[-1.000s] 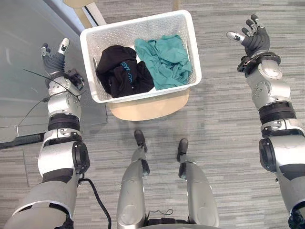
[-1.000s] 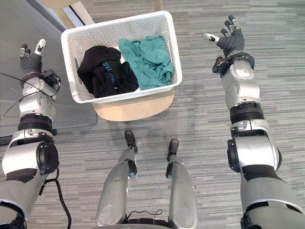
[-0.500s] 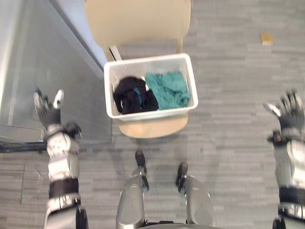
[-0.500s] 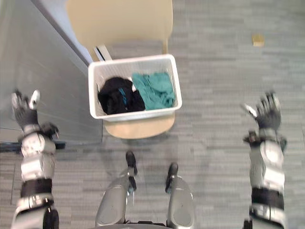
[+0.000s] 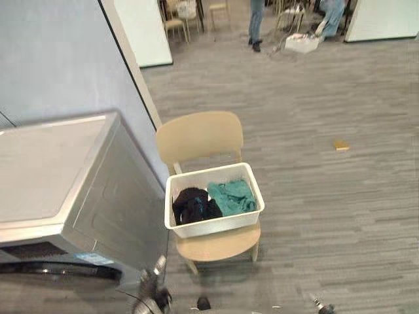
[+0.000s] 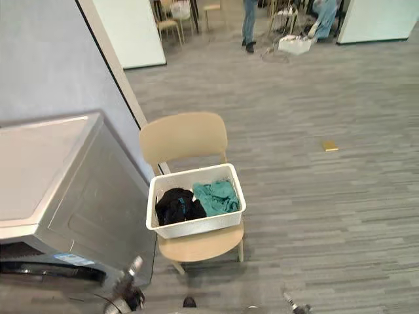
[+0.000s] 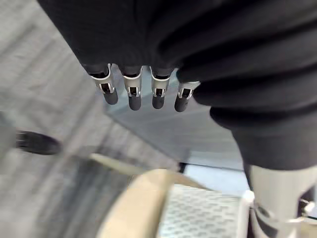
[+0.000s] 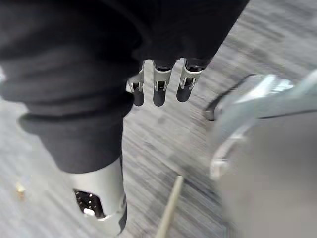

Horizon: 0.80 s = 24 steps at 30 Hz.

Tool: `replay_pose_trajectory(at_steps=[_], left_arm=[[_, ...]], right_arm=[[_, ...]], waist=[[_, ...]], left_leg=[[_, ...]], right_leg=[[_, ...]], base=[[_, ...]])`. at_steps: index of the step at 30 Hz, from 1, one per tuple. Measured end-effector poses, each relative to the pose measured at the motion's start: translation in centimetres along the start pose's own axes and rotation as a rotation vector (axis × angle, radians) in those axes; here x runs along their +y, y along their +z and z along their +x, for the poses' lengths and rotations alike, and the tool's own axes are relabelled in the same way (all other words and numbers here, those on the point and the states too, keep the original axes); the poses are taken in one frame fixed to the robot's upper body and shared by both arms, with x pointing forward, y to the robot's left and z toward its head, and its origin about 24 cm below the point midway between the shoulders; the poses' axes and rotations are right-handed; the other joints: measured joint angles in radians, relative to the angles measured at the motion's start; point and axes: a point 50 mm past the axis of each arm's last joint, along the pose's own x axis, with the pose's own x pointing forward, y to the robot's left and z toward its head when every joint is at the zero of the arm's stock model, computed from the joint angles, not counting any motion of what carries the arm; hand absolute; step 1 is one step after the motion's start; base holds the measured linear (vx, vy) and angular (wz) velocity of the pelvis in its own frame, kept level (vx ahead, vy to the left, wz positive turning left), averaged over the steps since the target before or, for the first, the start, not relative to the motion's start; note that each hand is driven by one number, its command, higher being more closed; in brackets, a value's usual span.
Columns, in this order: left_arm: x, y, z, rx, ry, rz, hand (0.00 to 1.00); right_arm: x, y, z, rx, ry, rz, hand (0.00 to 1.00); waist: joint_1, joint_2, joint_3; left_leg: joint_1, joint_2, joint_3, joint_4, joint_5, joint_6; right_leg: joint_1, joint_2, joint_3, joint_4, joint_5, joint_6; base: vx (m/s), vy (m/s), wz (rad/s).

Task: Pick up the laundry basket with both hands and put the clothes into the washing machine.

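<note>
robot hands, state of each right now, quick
Left robot hand: open, holding nothing.
Right robot hand: open, holding nothing.

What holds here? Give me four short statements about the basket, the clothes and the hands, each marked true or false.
1. The basket stands on the chair. True.
2. The black garment lies on the floor. False: it lies in the basket, beside the teal garment.
3. Both hands grip the basket. False: the left hand and the right hand are apart from it, fingers straight, holding nothing.
4. The washing machine stands to the left of the chair. True.
</note>
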Motion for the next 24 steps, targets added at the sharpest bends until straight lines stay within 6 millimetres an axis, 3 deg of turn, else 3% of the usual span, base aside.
replay_pose_trajectory(at_steps=[1, 4, 12, 14, 15, 17, 18, 19, 20, 21, 22, 23, 24], left_arm=[[0.6, -0.4, 0.2, 0.040, 0.009, 0.012, 0.00], [1.9, -1.7, 0.2, 0.126, 0.032, 0.030, 0.00], [1.8, -1.2, 0.5, 0.115, 0.003, 0.068, 0.00], [1.4, -0.2, 0.7, 0.078, -0.012, 0.057, 0.00], [1.0, 0.5, 0.8, 0.047, -0.021, 0.034, 0.00], [0.6, 1.3, 0.9, 0.016, -0.028, -0.002, 0.00], [0.5, 1.5, 0.9, 0.008, -0.027, -0.028, 0.00], [0.7, 1.3, 0.9, 0.014, -0.006, -0.079, 0.00], [0.9, 1.4, 0.9, 0.012, 0.007, -0.105, 0.00], [1.3, 1.9, 1.1, 0.008, 0.027, -0.135, 0.00], [1.8, 1.6, 1.1, 0.019, 0.046, -0.159, 0.00], [2.0, 1.3, 1.1, 0.031, 0.057, -0.171, 0.00], [2.2, 0.8, 1.0, 0.049, 0.074, -0.185, 0.00]], right_arm=[[-0.1, -1.1, 0.1, 0.065, -0.019, 0.035, 0.00], [-0.9, -1.3, 0.1, 0.108, -0.040, 0.028, 0.00], [0.2, -1.3, 0.4, 0.129, 0.001, -0.064, 0.00], [1.2, -0.8, 0.6, 0.116, 0.029, -0.085, 0.00], [2.0, -0.3, 0.8, 0.099, 0.051, -0.106, 0.00], [3.0, 0.4, 0.9, 0.067, 0.083, -0.153, 0.00], [3.5, 0.9, 1.0, 0.040, 0.100, -0.173, 0.00], [3.5, 1.2, 1.0, 0.020, 0.094, -0.170, 0.00], [3.7, 1.3, 1.0, 0.015, 0.093, -0.162, 0.00], [4.4, 1.5, 1.0, 0.003, 0.106, -0.157, 0.00], [4.4, 1.6, 1.0, -0.004, 0.109, -0.154, 0.00], [4.2, 1.6, 1.0, -0.003, 0.102, -0.147, 0.00], [3.7, 1.7, 1.0, -0.002, 0.083, -0.115, 0.00]], waist=[[-0.001, 0.002, 0.000], [-0.010, 0.001, -0.001], [-0.020, -0.013, 0.011], [-0.019, -0.025, 0.050], [-0.019, -0.013, 0.072], [-0.015, -0.030, 0.091], [-0.017, -0.012, 0.102], [-0.021, -0.008, 0.115], [-0.015, -0.030, 0.129], [-0.007, -0.053, 0.144], [0.002, -0.054, 0.146], [0.003, -0.047, 0.143], [0.000, -0.036, 0.137]], left_leg=[[0.018, 0.004, 0.000, 0.000, 0.000, 0.000], [0.061, 0.013, 0.002, -0.001, -0.010, -0.012], [0.007, 0.026, -0.049, 0.077, -0.026, -0.009], [-0.049, 0.030, -0.107, 0.143, -0.025, -0.008], [-0.103, 0.028, -0.148, 0.176, -0.020, -0.013], [-0.185, 0.020, -0.215, 0.172, 0.026, -0.023], [-0.223, 0.016, -0.268, 0.126, 0.066, -0.013], [-0.221, 0.030, -0.244, 0.043, 0.019, -0.005], [-0.233, 0.033, -0.178, 0.072, 0.004, 0.027], [-0.282, 0.050, -0.062, 0.285, -0.031, 0.065], [-0.282, 0.086, 0.005, 0.478, -0.077, 0.073], [-0.254, 0.112, 0.039, 0.540, -0.106, 0.061], [-0.182, 0.175, 0.112, 0.607, -0.158, 0.062]], right_leg=[[0.024, 0.006, 0.000, -0.013, 0.006, -0.002], [0.074, 0.021, 0.009, -0.046, 0.016, -0.006], [0.074, 0.033, -0.025, -0.034, 0.016, -0.015], [0.044, 0.029, -0.048, 0.029, -0.009, -0.030], [0.004, 0.027, -0.077, 0.085, -0.036, -0.044], [-0.078, 0.008, -0.135, 0.191, -0.087, -0.065], [-0.113, 0.001, -0.200, 0.242, -0.112, -0.083], [-0.117, -0.015, -0.269, 0.218, -0.099, -0.116], [-0.117, -0.034, -0.300, 0.200, -0.087, -0.136], [-0.114, -0.073, -0.353, 0.177, -0.054, -0.139], [-0.083, -0.085, -0.408, 0.141, -0.033, -0.145], [-0.066, -0.083, -0.442, 0.118, -0.024, -0.145], [-0.032, -0.078, -0.509, 0.090, -0.014, -0.145]], base=[[0.03, -0.024, -0.12], [0.00, -0.022, -0.12], [-0.02, -0.029, 0.13], [-0.07, -0.082, 0.62], [-0.18, -0.095, 0.91], [-0.23, -0.124, 1.19], [-0.31, -0.196, 1.53], [-0.28, -0.171, 1.53], [-0.20, -0.129, 1.37], [-0.11, -0.106, 1.24], [-0.17, -0.169, 1.23], [-0.23, -0.172, 1.32], [-0.23, -0.106, 1.30]])
